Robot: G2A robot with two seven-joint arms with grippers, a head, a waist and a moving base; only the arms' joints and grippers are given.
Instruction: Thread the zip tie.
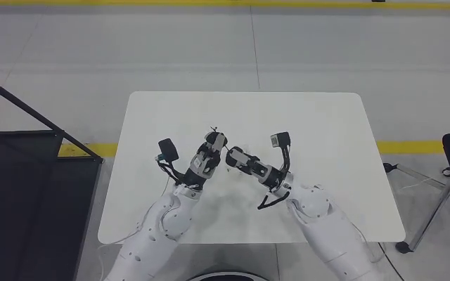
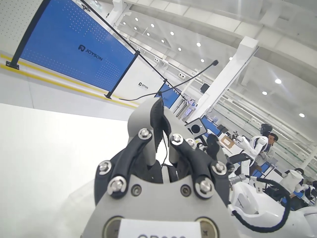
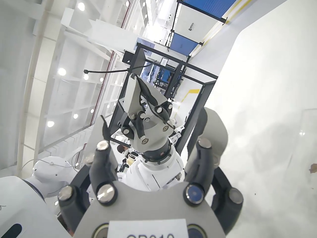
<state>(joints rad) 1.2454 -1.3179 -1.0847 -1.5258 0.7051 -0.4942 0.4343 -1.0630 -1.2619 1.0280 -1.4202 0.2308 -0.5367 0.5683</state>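
Left gripper (image 2: 159,107) around zip tie (image 2: 195,75)

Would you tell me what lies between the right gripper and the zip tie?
Nothing: in the top view the stretch from the open right gripper to the zip tie, pinched in the left gripper, is bare, white table beneath.

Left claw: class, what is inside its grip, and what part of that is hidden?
The left claw is shut on a thin black zip tie. One long end and one shorter end stick out to either side of the claw's tip. The stretch pinched inside the grip is covered and cannot be seen.
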